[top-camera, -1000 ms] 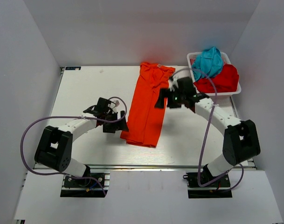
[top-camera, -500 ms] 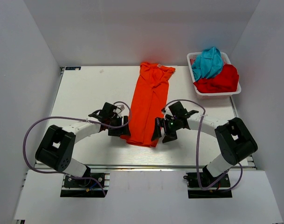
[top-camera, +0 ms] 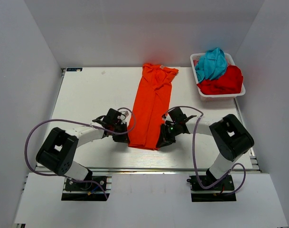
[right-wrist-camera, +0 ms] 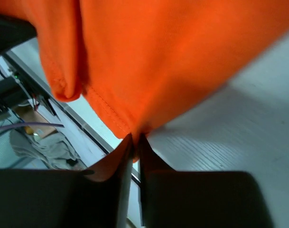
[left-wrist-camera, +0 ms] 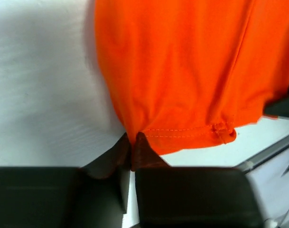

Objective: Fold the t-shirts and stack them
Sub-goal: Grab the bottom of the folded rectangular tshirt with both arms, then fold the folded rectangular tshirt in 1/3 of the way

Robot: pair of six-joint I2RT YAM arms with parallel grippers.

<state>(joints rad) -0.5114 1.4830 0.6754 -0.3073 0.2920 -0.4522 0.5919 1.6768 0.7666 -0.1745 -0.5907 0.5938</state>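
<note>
Your left gripper [left-wrist-camera: 133, 151] and right gripper [right-wrist-camera: 135, 145] each pinched a near hem corner of the orange-red t-shirt [top-camera: 152, 104], which lay folded lengthwise along the centre of the table [top-camera: 87, 95].

orange tee [top-camera: 151, 107] flat; teal [top-camera: 211, 64], red [top-camera: 226, 80] bunched

T-shirts: 3 total. 1 orange-red t-shirt [top-camera: 151, 104] at ctr, 1 teal t-shirt [top-camera: 211, 64] + 1 deep red t-shirt [top-camera: 226, 80] at 2 o'clock. 1 white basket [top-camera: 219, 95]. 2 grippers: left gripper [top-camera: 125, 139], right gripper [top-camera: 162, 141]. 1 table [top-camera: 87, 95].
</note>
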